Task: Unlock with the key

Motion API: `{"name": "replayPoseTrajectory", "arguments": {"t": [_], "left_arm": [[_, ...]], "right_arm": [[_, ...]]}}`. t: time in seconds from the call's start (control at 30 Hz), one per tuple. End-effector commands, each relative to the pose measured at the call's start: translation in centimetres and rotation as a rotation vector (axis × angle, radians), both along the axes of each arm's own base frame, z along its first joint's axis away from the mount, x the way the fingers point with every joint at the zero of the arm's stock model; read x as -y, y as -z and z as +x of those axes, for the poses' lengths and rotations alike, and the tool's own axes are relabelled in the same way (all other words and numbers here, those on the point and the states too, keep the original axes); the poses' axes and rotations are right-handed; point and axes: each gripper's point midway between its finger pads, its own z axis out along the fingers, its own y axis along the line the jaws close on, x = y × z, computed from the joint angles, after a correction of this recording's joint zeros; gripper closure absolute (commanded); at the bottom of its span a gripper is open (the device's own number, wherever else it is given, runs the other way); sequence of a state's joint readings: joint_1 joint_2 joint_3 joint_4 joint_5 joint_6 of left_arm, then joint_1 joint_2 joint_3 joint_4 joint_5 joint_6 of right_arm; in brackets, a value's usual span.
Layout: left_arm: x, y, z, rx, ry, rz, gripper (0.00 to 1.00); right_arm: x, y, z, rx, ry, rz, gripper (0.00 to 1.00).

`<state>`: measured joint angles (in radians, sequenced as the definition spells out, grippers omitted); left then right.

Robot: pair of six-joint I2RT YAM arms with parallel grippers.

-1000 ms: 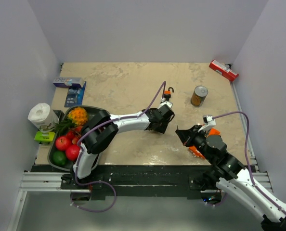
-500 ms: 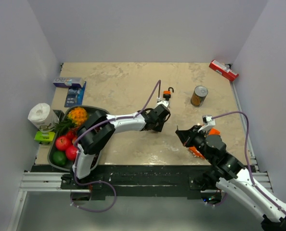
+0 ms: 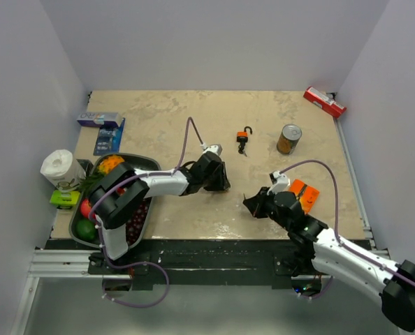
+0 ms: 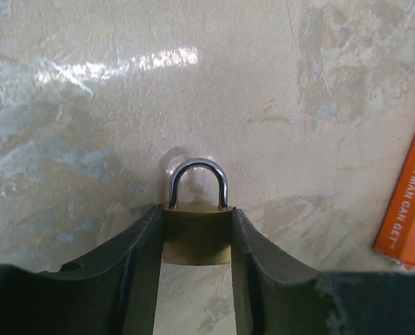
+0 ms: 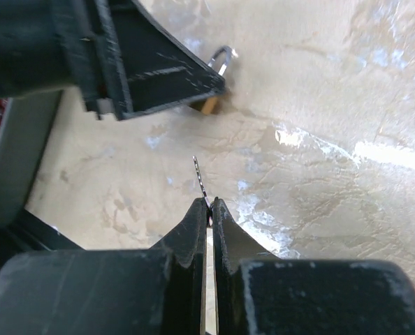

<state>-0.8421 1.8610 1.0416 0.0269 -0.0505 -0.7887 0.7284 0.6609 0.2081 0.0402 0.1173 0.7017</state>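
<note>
holding a brass padlock [image 4: 197, 232] in left hand [image 4: 196, 211], key [image 5: 200, 180] pinched in right hand [image 5: 207, 204], fruit [image 3: 86, 229] in the tray [image 3: 139, 158].

Can [image 3: 288, 139] right of centre, toward the back; red box [image 3: 324, 102] far-right corner; blue box [image 3: 101, 119] left.

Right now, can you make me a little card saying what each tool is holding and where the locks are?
left tool: closed on the brass padlock, whose silver loop points away from the tool
right tool: shut on the key, with the thin blade sticking out in front
key and brass padlock: apart, the blade tip has not reached the lock
orange padlock: lying on its own farther back on the table, left of the can
</note>
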Motion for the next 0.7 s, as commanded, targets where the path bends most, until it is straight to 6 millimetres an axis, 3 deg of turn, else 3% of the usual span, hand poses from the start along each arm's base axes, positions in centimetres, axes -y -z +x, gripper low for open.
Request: {"name": "replayPoseTrajectory", "arguments": {"t": [0.0,0.2,0.67], "left_arm": [[0.9,-2.1,-0.5,-0.029,-0.060,-0.209,1.00],[0.7,-2.0,-1.1,-0.044,-0.086,-0.280,1.00],[-0.2,-1.9,-1.8,-0.037,-0.121,-0.361,1.00]], "right_arm": [[-1.8,-1.3,1.0,0.066,-0.020,0.088,1.00],[-3.2,0.5,1.1,0.020,-0.025,0.089,1.00],[-6.0,2.5,1.0,-0.102,-0.057,0.166,1.00]]}}
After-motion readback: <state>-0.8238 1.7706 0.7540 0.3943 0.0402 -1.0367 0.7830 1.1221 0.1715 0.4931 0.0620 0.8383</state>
